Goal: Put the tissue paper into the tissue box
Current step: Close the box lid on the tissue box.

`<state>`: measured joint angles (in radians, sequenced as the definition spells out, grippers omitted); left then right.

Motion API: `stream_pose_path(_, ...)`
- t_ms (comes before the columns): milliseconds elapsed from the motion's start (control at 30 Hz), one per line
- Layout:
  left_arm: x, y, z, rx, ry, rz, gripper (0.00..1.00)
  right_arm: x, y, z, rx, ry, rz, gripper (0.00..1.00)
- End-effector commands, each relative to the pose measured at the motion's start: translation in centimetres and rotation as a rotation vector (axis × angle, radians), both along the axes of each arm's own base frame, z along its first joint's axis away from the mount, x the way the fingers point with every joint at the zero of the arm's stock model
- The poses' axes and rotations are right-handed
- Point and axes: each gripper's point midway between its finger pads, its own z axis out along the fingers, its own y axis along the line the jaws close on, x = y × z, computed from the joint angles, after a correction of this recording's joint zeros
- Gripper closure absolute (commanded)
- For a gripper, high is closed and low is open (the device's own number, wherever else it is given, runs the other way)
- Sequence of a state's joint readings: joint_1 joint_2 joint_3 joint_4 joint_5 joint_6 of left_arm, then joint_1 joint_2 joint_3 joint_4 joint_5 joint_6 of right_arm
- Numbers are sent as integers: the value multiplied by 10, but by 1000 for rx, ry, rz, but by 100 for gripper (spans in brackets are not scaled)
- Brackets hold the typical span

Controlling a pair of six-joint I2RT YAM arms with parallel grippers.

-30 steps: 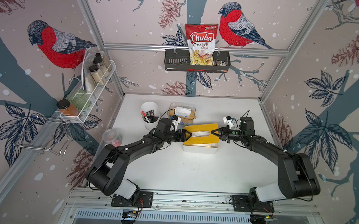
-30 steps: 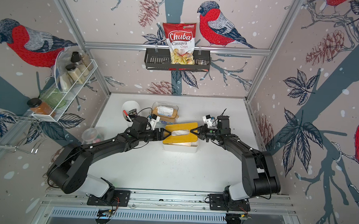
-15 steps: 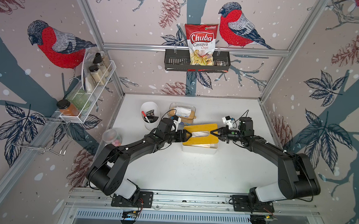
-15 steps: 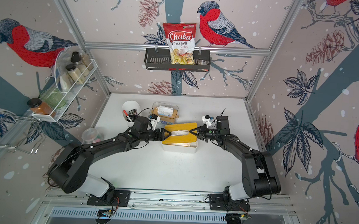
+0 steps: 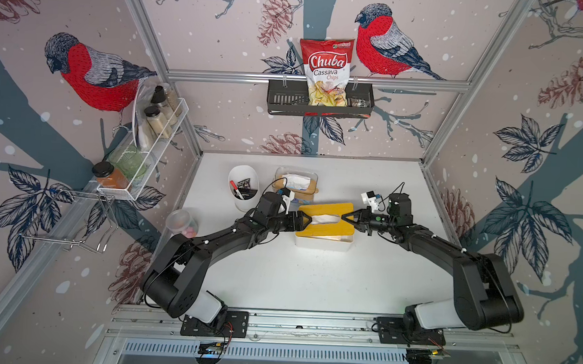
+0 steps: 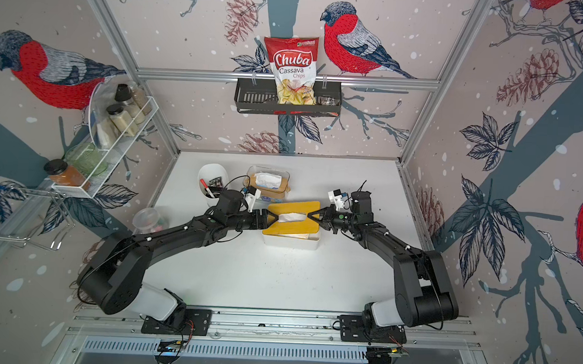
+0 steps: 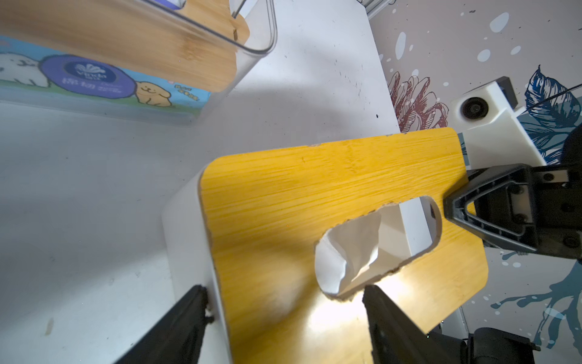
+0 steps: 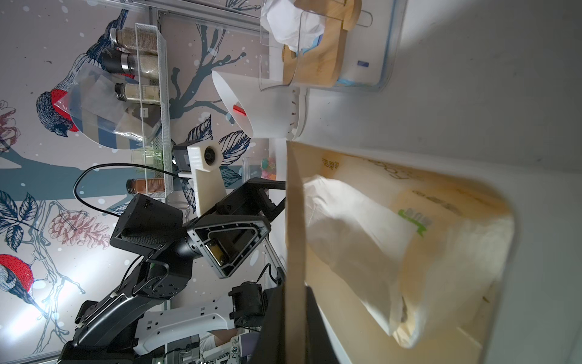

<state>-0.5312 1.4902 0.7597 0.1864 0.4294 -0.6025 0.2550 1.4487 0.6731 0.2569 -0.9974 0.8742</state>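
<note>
The tissue box [image 5: 324,242] is white, with a yellow bamboo lid [image 5: 327,225] lying tilted over it in both top views. White tissue paper [image 5: 323,219] shows in the lid's oval slot [image 7: 409,233], but it stays below the lid. My left gripper [image 5: 307,221] stands open at the lid's left end. One finger [image 7: 185,318] is beside the box wall and the other finger [image 7: 387,321] is over the lid by the slot. My right gripper [image 8: 294,315] is shut on the lid's right edge [image 8: 296,220]. Under the lid lies the tissue pack [image 8: 362,227].
Behind the box stand a clear tissue holder with a wooden lid [image 5: 295,184] and a white cup of markers [image 5: 242,190]. A plastic jar [image 5: 182,221] sits at the table's left edge. A wire rack of jars [image 5: 148,141] hangs on the left wall. A chips bag [image 5: 325,71] stands on the back shelf.
</note>
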Motion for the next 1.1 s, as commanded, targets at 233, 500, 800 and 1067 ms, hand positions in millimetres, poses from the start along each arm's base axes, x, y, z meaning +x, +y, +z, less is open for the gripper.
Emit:
stream_pose_path(233,-4,-10,-3,26,-10,-47,20,-3,2,-11,-1,64,-11,100)
stream_pose_path(500,-2,-14,-8,73,-20,-47,23,-5,2,-14,5,71,-13,100)
stream_pose_path(800,5,-15,-11,123,-37,-17,25,-7,4,-17,6,76,-7,100)
stream_pose_path(1067,5,-17,-12,157,-47,2,31,-9,3,-24,-2,88,-10,100)
